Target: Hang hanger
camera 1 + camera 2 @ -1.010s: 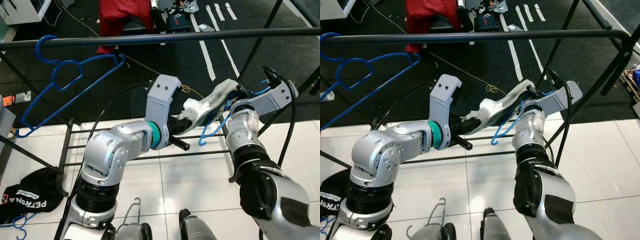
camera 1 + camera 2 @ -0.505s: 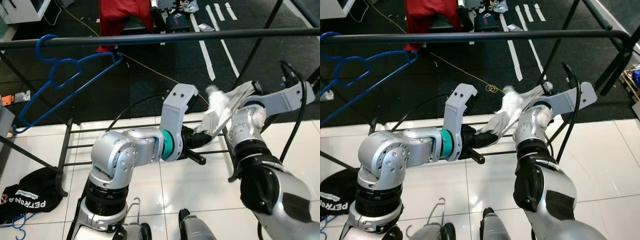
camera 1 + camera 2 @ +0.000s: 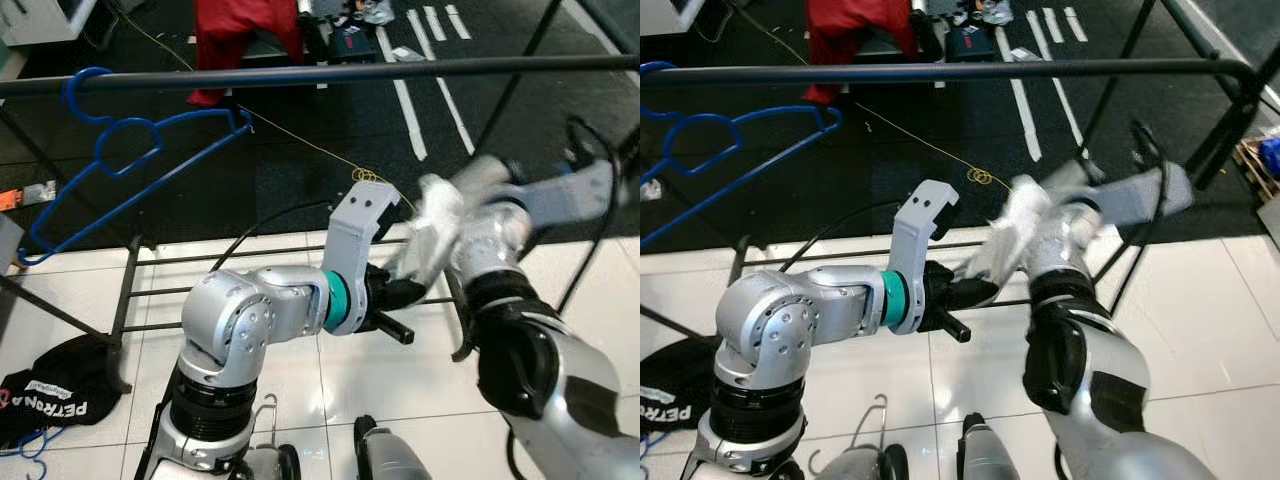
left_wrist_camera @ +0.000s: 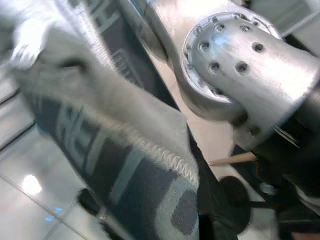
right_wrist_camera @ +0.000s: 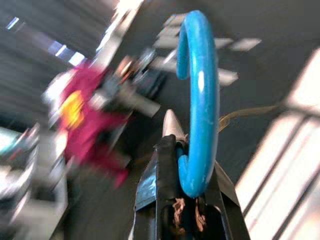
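We see a black clothes rail (image 3: 330, 73) crossing the top of the head views, standing on white floor tiles (image 3: 1200, 300) that meet a dark floor behind. From its left part hangs an empty dark blue hanger (image 3: 120, 165), tilted. A red garment (image 3: 245, 35) lies farther back, and a black garment (image 3: 55, 390) sits on the tiles at lower left.

Below the rail our two silver arms meet around a whitish, grey-patterned cloth (image 3: 1015, 230). The right arm is blurred. In the right wrist view the right pincer (image 5: 187, 197) is clamped on the base of the hook of a light blue hanger (image 5: 199, 100), the hook curving up beyond the fingertips. That hanger appears to carry the cloth, though the blur leaves this uncertain; it sits below the rail, not on it.

The left pincer (image 3: 405, 292) reaches into the lower edge of the cloth. In the left wrist view the cloth's stitched hem (image 4: 150, 150) lies close before the camera; we cannot tell whether those fingers are apart or together.
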You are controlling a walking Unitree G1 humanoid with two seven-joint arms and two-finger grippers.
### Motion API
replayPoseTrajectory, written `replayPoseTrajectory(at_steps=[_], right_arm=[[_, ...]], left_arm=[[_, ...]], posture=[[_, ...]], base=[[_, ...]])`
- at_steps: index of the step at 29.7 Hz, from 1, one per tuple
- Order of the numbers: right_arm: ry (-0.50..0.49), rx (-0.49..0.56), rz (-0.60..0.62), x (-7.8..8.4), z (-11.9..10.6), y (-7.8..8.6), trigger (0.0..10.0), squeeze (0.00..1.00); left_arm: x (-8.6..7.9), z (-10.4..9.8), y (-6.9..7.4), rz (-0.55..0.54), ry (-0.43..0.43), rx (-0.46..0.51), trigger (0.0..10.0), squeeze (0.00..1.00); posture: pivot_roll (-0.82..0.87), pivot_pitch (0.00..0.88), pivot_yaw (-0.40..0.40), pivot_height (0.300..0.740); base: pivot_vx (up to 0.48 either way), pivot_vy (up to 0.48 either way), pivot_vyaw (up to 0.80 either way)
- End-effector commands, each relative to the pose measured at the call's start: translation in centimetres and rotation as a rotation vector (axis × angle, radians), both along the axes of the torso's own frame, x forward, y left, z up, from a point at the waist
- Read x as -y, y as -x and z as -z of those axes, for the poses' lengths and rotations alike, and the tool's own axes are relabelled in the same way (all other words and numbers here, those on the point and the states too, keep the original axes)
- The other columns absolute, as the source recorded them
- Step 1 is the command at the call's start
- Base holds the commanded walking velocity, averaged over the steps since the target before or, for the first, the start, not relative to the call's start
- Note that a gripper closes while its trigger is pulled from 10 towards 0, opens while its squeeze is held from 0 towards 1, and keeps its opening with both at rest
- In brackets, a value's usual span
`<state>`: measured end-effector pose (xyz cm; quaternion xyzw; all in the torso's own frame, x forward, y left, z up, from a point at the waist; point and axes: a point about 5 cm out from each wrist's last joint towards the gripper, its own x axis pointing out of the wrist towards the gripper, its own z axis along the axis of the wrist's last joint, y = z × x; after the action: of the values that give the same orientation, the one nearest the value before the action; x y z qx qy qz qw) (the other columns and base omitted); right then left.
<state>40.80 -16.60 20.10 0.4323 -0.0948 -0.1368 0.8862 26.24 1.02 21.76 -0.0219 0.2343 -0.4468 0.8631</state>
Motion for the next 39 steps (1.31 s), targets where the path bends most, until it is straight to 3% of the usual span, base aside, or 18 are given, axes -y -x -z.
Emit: replayPoseTrajectory(at_steps=[1,4,6,7,10,14,15,16,18,20,30,31,32,39], right_arm=[[0.035,0.012,-0.067,-0.7,0.1,-0.1,10.0,0.0],[0.116,-0.009,-0.151,-1.7,0.7,-0.1,10.0,0.0],[0.323,-0.046,-0.328,-3.8,2.2,0.3,10.0,0.0],[0.396,-0.04,-0.356,-4.1,2.6,0.6,10.0,0.0],[0.448,-0.024,-0.356,-4.0,2.8,0.8,10.0,0.0],[0.366,0.001,-0.26,-2.5,2.1,0.8,10.0,0.0],[0.308,-0.014,-0.162,-0.9,1.8,0.9,10.0,0.0],[0.308,-0.014,-0.162,-0.9,1.8,0.9,10.0,0.0],[0.185,-0.057,0.044,2.2,1.5,1.2,10.0,0.0],[0.133,-0.07,0.091,2.9,1.5,1.3,10.0,0.0],[0.013,-0.061,0.055,2.6,1.4,1.1,10.0,0.0],[-0.026,-0.047,0.0,2.1,1.3,1.0,10.0,0.0],[-0.07,-0.039,-0.043,1.6,1.2,0.8,10.0,0.0],[-0.119,-0.032,-0.205,-0.2,1.0,0.5,10.0,0.0]], left_arm=[[-0.6,0.9,-0.4,-0.032,-0.037,-0.009,10.0,0.0],[-1.6,1.2,-0.8,-0.065,-0.064,0.007,10.0,0.0],[-3.8,1.8,-1.8,-0.141,-0.111,0.017,10.0,0.0],[-4.8,2.0,-2.1,-0.181,-0.132,0.018,10.0,0.0],[-5.7,2.2,-2.3,-0.217,-0.152,0.019,10.0,0.0],[-6.7,2.7,-2.2,-0.245,-0.18,0.021,10.0,0.0],[-7.2,2.9,-2.1,-0.25,-0.197,0.02,10.0,0.0],[-7.2,2.9,-2.1,-0.25,-0.197,0.02,10.0,0.0],[-6.8,3.1,-1.6,-0.208,-0.208,0.024,10.0,0.0],[-6.4,3.3,-1.4,-0.187,-0.21,0.031,10.0,0.0],[-6.2,4.7,-2.1,-0.226,-0.214,0.017,10.0,0.0],[-7.4,6.4,-3.3,-0.319,-0.283,0.034,10.0,0.0],[-8.6,7.7,-4.3,-0.375,-0.366,0.109,10.0,0.0],[-10.1,9.5,-6.0,-0.408,-0.546,0.244,10.0,0.0]], posture=[[-0.03,0.17,0.073,0.74],[-0.03,0.167,0.073,0.74],[-0.03,0.166,0.073,0.74],[-0.03,0.163,0.073,0.74],[-0.03,0.162,0.073,0.74],[-0.03,0.158,0.075,0.74],[-0.03,0.16,0.075,0.74],[-0.03,0.16,0.075,0.74],[-0.03,0.16,0.073,0.74],[-0.03,0.164,0.069,0.74],[-0.03,0.175,0.063,0.74],[-0.03,0.182,0.06,0.74],[-0.03,0.183,0.059,0.74],[-0.04,0.188,0.058,0.74]], base=[[0.0,0.0,0.0],[0.0,0.0,0.0],[0.0,0.0,0.0],[0.0,0.0,0.0],[0.0,0.0,0.0],[0.0,0.0,0.0],[0.0,0.0,0.0],[0.0,0.0,0.0],[0.0,0.0,0.0],[0.0,0.0,0.0],[0.0,0.0,0.0],[0.0,0.0,0.0],[0.0,0.0,0.0],[0.0,0.0,0.0]])
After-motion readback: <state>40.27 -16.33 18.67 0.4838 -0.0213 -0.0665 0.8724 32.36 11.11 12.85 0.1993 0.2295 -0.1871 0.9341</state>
